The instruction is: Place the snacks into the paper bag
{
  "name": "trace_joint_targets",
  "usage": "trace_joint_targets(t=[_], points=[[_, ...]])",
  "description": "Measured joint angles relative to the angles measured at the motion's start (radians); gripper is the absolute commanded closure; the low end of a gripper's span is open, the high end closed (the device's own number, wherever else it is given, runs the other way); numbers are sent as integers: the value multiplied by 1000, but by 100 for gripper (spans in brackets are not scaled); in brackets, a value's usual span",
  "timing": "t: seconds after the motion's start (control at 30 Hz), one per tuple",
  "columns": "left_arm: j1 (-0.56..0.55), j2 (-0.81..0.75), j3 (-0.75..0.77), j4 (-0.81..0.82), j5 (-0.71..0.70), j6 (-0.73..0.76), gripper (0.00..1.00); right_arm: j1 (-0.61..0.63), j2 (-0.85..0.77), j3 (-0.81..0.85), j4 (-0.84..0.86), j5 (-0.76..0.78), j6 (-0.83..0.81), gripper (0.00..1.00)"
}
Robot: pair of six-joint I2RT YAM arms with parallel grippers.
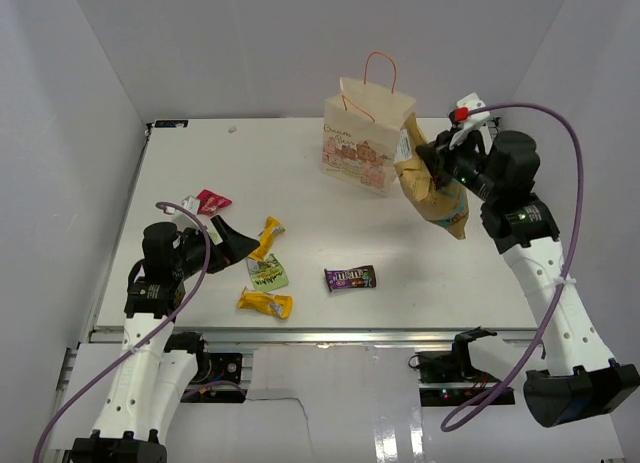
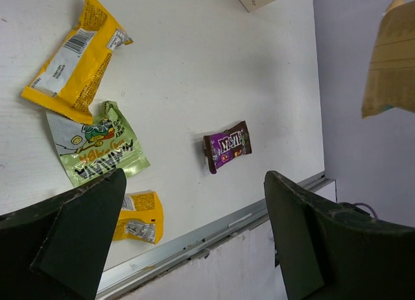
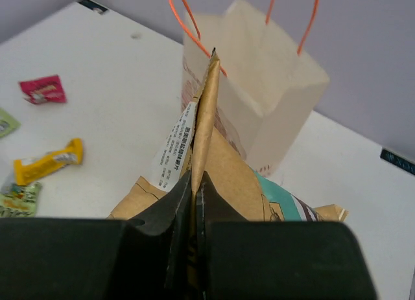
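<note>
The cream paper bag [image 1: 362, 133] with orange cord handles stands upright at the back of the table; it also shows in the right wrist view [image 3: 272, 105]. My right gripper [image 1: 447, 165] is shut on the top edge of the large tan-yellow-and-blue crisp bag [image 1: 437, 195], which hangs in the air just right of the paper bag. In the right wrist view the jaws [image 3: 194, 190] pinch the crisp bag's seam [image 3: 206, 112]. My left gripper [image 1: 238, 243] is open and empty, well above the table at the left, next to a yellow bar [image 1: 267, 236]. A purple candy bar [image 1: 350, 278] lies mid-table.
A green packet [image 1: 268, 273], a second yellow bar [image 1: 265, 303] and a red-pink packet [image 1: 212, 201] lie at the left. In the left wrist view the yellow bar [image 2: 74, 60], green packet [image 2: 97, 144] and purple bar [image 2: 227, 146] lie near the table's front rail [image 2: 214, 232].
</note>
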Motion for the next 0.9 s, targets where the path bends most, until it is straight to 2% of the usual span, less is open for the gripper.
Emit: trace_joint_targets(t=[0.17, 0.33, 0.43, 0.57, 0.73, 0.9], points=[[0, 3, 6, 4, 0, 11, 2, -82, 117, 310, -19, -229, 47, 92], [0, 2, 8, 7, 0, 21, 2, -151, 277, 575, 46, -420, 131, 92], [0, -2, 8, 7, 0, 26, 2, -172, 389, 703, 121, -523, 222, 92], [0, -4, 8, 7, 0, 30, 2, -189, 576, 863, 300, -652, 412, 92], [0, -2, 8, 7, 0, 35, 2, -202, 827, 1099, 475, -708, 649, 92], [0, 19, 18, 8, 0, 41, 2, -201, 920, 1130, 568, -711, 755, 92]])
